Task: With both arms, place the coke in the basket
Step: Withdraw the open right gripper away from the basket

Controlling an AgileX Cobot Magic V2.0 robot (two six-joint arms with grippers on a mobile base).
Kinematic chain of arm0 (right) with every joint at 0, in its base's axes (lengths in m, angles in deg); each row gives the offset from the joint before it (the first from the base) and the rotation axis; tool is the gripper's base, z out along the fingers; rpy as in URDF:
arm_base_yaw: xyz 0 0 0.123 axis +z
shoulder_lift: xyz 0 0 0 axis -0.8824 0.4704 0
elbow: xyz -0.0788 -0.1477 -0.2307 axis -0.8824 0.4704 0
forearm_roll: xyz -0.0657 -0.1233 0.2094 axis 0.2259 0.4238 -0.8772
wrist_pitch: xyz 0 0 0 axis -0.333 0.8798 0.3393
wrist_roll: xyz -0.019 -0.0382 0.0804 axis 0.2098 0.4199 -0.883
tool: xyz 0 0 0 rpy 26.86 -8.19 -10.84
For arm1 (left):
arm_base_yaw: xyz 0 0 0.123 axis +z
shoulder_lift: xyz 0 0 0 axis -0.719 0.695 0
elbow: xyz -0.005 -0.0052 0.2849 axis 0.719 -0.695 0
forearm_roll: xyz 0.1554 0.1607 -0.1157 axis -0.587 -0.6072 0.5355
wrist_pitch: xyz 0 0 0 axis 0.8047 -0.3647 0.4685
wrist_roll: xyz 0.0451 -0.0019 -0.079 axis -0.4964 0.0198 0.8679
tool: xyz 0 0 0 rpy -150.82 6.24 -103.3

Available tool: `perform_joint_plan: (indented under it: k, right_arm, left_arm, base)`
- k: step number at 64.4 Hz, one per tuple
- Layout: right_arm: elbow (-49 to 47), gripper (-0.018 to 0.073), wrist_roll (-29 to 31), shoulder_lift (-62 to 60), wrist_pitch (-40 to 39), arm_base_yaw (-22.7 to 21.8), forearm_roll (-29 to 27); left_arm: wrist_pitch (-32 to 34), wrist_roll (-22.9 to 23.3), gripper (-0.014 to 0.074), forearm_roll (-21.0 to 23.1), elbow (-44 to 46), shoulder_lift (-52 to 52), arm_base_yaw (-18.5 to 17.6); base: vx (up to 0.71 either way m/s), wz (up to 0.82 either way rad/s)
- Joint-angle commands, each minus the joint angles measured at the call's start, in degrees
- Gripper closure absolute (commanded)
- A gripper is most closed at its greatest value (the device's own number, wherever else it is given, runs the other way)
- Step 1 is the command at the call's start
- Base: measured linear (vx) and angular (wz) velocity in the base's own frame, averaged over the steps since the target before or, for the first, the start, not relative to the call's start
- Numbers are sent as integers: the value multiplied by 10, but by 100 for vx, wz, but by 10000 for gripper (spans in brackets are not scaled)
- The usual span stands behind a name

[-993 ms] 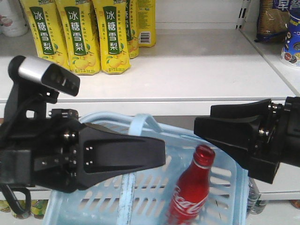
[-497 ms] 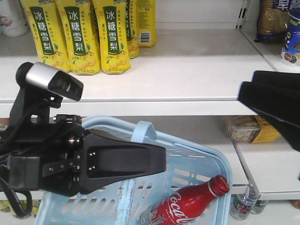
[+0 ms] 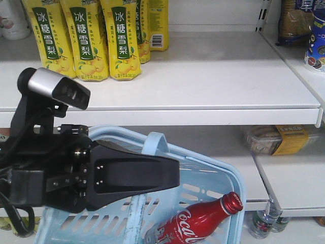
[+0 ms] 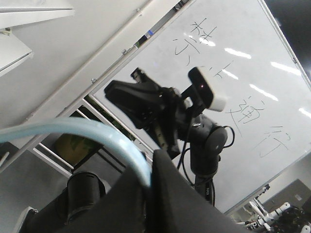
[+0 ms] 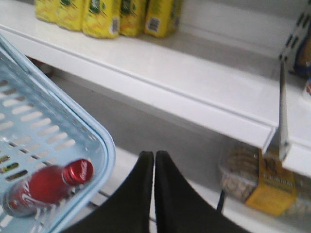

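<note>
the white metal shelf unit (image 3: 213, 81) fills the front view, its upper board running from 9 to 3 o'clock. yellow pear-drink cartons with green labels (image 3: 81, 40) stand in a row at 11 o'clock on that board, and a clear plastic tub of snacks with a yellow label (image 3: 277, 140) lies on the lower shelf at 3 o'clock.

below them, the light blue slotted plastic shopping basket (image 3: 223, 173) takes up the bottom of the view from 8 to 5 o'clock, tilted, with its flat pale-blue band handle (image 3: 155, 142) rising near the centre. the left arm's wide black gripper (image 3: 175, 173) — topped by a silver-white camera module (image 3: 53, 86) at 9 o'clock — reaches across in front of the basket and hides much of its left half. in the left wrist view its dark fingers (image 4: 170, 194) are pressed together on the band handle (image 4: 87, 131), which curves out from between them.

the slim red metal coca-cola bottle (image 3: 195, 226) lies on its side inside the basket at 5 o'clock, cap pointing up and right towards the basket's rim, base partly cut off by the frame edge. the right wrist view shows the same bottle (image 5: 46, 184) at 8 o'clock inside the basket wall (image 5: 104, 145).

the right gripper (image 5: 154, 158) sits at 6 o'clock in its own view, outside the basket, its two black fingers closed together with nothing between them — well apart from the bottle.
</note>
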Motion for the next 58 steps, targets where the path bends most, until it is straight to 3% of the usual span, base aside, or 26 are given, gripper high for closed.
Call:
perform_joint_plan:
  k: [1, 14, 58]
  right_arm:
    - [48, 564, -66, -30, -54, -1, 48]
    - [105, 564, -77, -57, -108, -1, 68]
    - [106, 564, -77, -57, -103, -1, 51]
  left_arm:
    - [75, -8, 603, 75, 22, -15, -1]
    - [75, -8, 603, 75, 22, -15, -1]
    - [75, -8, 603, 75, 22, -15, -1]
  base:
    - [0, 0]
    - [0, 0]
    - [0, 0]
